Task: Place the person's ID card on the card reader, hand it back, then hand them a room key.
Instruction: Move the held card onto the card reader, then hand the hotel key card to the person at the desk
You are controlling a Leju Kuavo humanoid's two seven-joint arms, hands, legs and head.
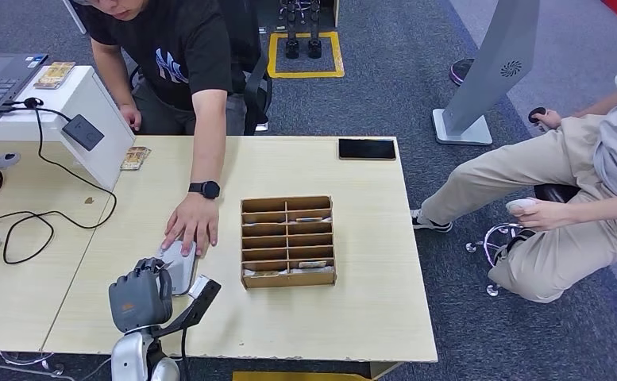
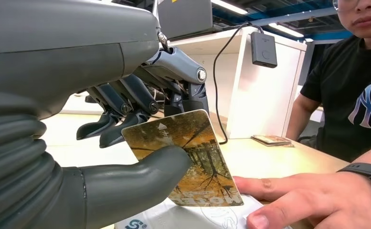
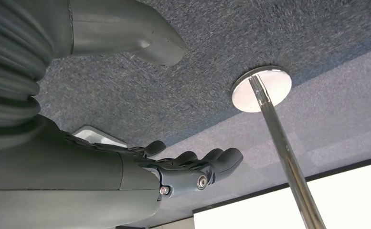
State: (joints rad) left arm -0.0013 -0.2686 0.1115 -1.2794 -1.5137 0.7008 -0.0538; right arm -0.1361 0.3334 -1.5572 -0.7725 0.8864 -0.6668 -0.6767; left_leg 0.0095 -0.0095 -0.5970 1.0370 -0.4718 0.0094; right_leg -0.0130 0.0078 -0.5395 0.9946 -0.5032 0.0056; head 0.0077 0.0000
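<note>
Pinching the card (image 2: 185,160) between thumb and fingers (image 2: 126,107), the left hand (image 1: 140,295) holds it tilted just above the white reader (image 1: 179,266) near the table's (image 1: 352,317) front edge. The card is glossy, with rounded corners, printed with bare trees on a golden-brown ground and a small white arrow mark near its upper edge; pale lettering runs along its lower edge, too foreshortened to read with any confidence. The reader's top shows a blue "S" logo in the left wrist view.

A person's hand (image 1: 192,225), with a black watch (image 1: 205,189) on the wrist, rests flat on the reader's far end, fingertips close to the card. The person's black shirt (image 2: 360,102) bears a "NY" emblem.

Just beside the reader on the right stands a wooden slotted box (image 1: 288,240), with open tabletop between it and the front and right edges. A black phone (image 1: 367,148) lies at the far edge. Two more cards (image 1: 135,157) lie by a white stand (image 1: 90,119).

The right hand (image 3: 183,169) hangs over grey carpet, fingers loosely extended and apart, holding nothing, near a chrome pole (image 3: 283,148).
</note>
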